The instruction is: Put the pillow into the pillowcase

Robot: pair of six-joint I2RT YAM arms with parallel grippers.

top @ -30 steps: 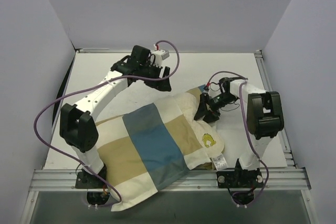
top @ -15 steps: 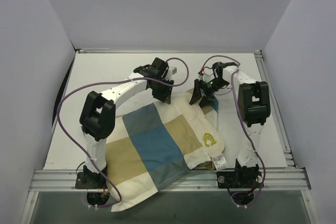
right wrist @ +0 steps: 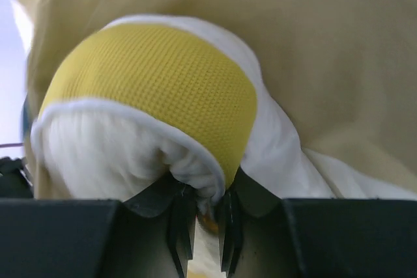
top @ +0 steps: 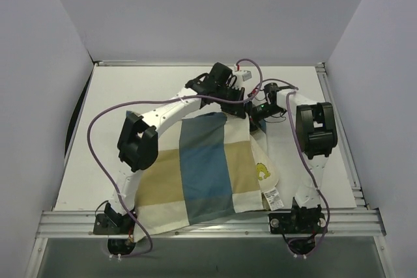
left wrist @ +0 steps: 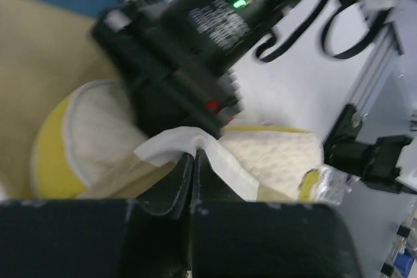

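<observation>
White tabletop (top: 130, 89); left end effector (left wrist: 193, 155) tight on thin pillowcase (top: 205, 167), right end effector (right wrist: 202, 205) tight on knit pillow (right wrist: 104, 148)

The pillowcase (top: 202, 167) lies spread flat in front of me, thin cloth in broad blue, tan and white blocks, with a blue band down its middle. My left gripper (left wrist: 193, 161) is closed on a white fold at its far edge. The pillow (top: 268, 166), cream with a bumpy knit and a small yellow emblem, shows along the case's right side, mostly covered by it. My right gripper (right wrist: 202, 216) pinches its yellow-banded far corner.
</observation>
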